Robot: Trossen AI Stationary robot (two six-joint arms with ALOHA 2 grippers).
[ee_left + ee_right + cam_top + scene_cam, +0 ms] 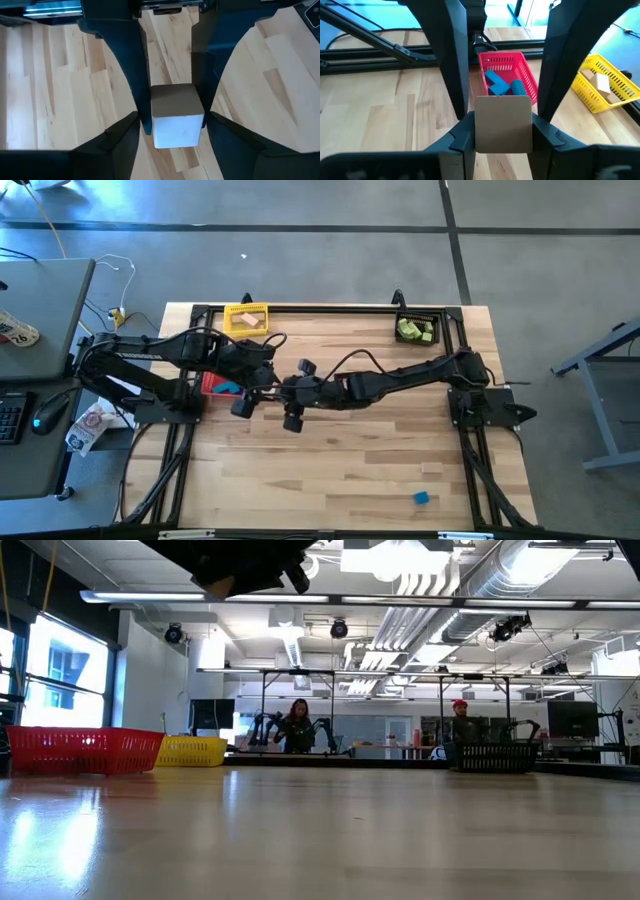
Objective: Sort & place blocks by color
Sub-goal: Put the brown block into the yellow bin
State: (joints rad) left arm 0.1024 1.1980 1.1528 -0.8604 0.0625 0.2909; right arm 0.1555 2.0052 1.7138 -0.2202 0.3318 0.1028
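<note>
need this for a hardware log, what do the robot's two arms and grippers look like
Both arms are matte black, built of jointed segments with loose black cables looping along them, on black frame bases at the table edges. The left gripper and right gripper each have two flat, dark blade-like fingers on broad angular black mounts. No markings or labels are visible.

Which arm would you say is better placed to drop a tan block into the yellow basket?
Left: its hand is closing on a tan cube, and the yellow basket sits on its side; the right arm reaches across.
</note>
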